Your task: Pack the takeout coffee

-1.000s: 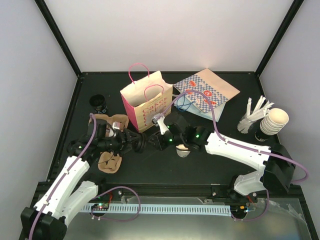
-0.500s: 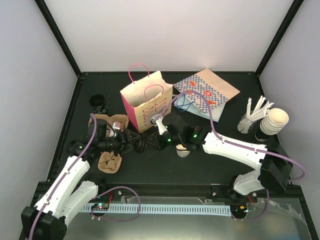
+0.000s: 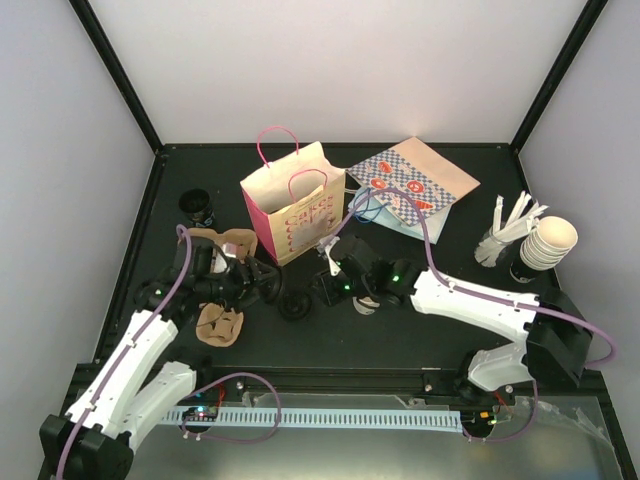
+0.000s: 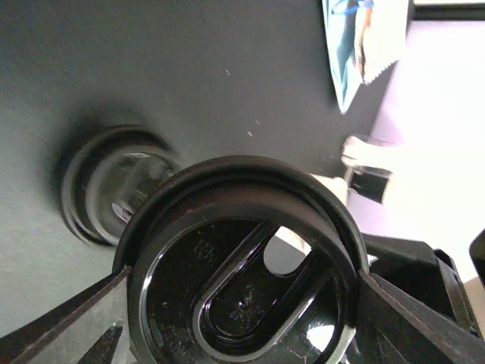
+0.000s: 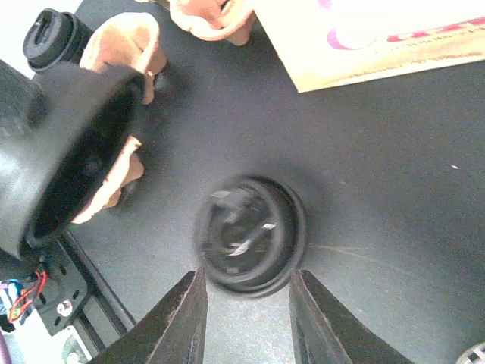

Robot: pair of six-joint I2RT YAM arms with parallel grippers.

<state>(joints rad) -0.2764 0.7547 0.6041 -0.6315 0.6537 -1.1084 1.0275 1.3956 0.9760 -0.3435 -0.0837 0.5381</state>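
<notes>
The takeout coffee cup (image 3: 366, 304), small and white, stands mid-table, mostly hidden under my right arm. The pink bag (image 3: 290, 205) stands open behind it. My left gripper (image 3: 268, 285) is shut on a black lid (image 4: 242, 280), held on edge above the table. A second black lid (image 3: 296, 303) lies on the table between the grippers; it is blurred in the right wrist view (image 5: 250, 235). My right gripper (image 5: 246, 277) is open and empty well above that lid, and shows in the top view (image 3: 320, 291).
A blue patterned bag (image 3: 415, 185) lies behind the right arm. Brown pulp carriers (image 3: 222, 245) lie by the left arm. A small black cup (image 3: 200, 207) is at far left. A nested cup stack (image 3: 550, 245) and a stirrer holder (image 3: 505, 235) are at right.
The two grippers were close together around the lids; they have drawn apart. One lid now lies loose on the table below the right gripper, and the other stays in the left gripper.
</notes>
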